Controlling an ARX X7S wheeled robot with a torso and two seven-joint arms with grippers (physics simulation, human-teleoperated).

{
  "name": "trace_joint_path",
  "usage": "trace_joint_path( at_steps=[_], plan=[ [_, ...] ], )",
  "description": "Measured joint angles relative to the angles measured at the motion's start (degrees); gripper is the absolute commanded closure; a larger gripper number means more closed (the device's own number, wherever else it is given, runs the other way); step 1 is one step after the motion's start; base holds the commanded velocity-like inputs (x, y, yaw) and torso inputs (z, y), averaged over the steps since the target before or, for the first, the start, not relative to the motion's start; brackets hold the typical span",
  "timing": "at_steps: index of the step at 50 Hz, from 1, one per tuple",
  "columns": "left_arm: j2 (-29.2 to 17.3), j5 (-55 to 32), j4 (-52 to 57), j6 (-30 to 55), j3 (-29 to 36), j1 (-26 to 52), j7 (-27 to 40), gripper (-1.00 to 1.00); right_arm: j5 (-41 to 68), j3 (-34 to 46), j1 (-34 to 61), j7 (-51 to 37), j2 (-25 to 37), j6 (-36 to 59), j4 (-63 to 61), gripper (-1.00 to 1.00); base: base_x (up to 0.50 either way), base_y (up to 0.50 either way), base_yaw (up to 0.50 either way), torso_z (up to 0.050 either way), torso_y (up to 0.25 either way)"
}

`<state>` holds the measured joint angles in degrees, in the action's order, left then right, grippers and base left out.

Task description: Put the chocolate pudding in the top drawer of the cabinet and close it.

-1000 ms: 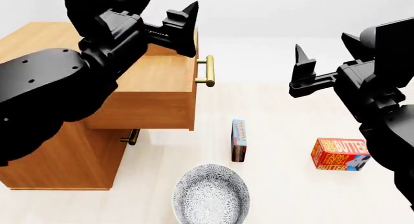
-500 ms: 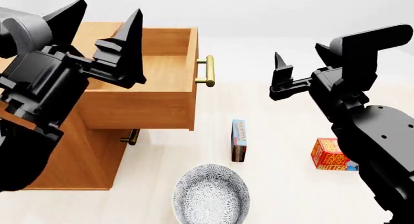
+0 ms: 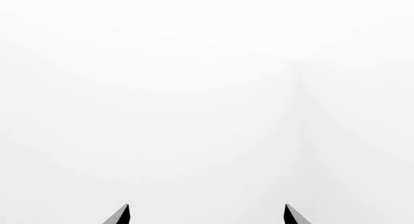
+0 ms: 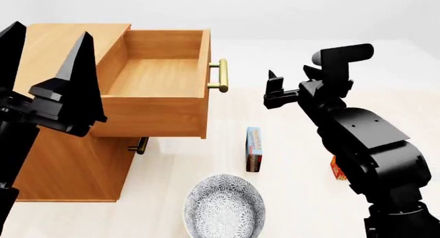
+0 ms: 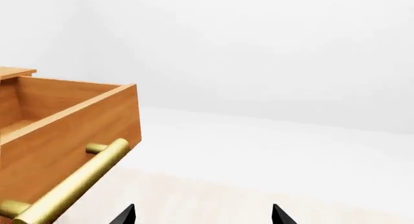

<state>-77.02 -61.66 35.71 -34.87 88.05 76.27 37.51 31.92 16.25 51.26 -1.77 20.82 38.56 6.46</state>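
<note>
While the top drawer (image 4: 162, 88) stands pulled out of the cabinet (image 4: 65, 160) with nothing visible inside, the chocolate pudding (image 4: 254, 149) stands on edge on the pale worktop (image 4: 289, 145), right of the cabinet and nearer than the drawer's brass bar handle (image 4: 221, 75). Lower drawer handle (image 4: 140, 145) peeks out under the open drawer. Patterned bowl (image 4: 224, 206) sits on the near side, just near-left of the pudding, not touching it. Farm Fresh Butter box (image 4: 336, 168) is mostly hidden behind the right arm, well right of the pudding. Left tool (image 4: 48, 52) is raised at the near left over the cabinet, fingers spread apart, holding nothing; its wrist view shows only two fingertips (image 3: 119, 215) against white. Right tool (image 4: 275, 91) hovers right of the drawer handle, above and beyond the pudding, fingers apart and empty; right wrist view shows the drawer front and handle (image 5: 71, 183) close by, fingertips (image 5: 126, 215) at the frame edge.
</note>
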Motion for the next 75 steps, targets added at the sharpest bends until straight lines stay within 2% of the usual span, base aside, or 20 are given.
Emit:
trace_joint_path(
  at_steps=[17,30,36,60,75],
  plan=[
    [-4.7,5.4,0.7,-7.5,1.1,-4.4,2.9,-1.0,-5.3,3.3,5.6,5.8,-7.4,-13.6,26.9,-1.0,0.0,0.0,0.0,0.0,0.0],
    [-5.0,8.6,-0.3,-10.1,1.6,-6.3,4.2,-1.0,-9.3,4.6,12.1,10.3,-13.5,-28.5,52.0,-1.0,0.0,0.0,0.0,0.0,0.0],
    [-4.6,9.5,-1.0,-11.2,1.9,-7.1,4.5,-1.0,-11.5,3.6,13.7,11.6,-15.5,-32.3,59.4,-1.0,0.0,0.0,0.0,0.0,0.0],
    [-4.2,11.0,-1.7,-13.2,2.6,-9.6,5.3,-1.0,-23.0,-8.3,12.7,15.6,-19.7,-34.4,67.7,-1.0,0.0,0.0,0.0,0.0,0.0],
    [-2.2,11.2,-4.0,-13.4,2.6,-10.5,5.6,-1.0,-23.4,-9.2,10.3,16.3,-20.5,-35.2,68.3,-1.0,0.0,0.0,0.0,0.0,0.0]
  ],
)
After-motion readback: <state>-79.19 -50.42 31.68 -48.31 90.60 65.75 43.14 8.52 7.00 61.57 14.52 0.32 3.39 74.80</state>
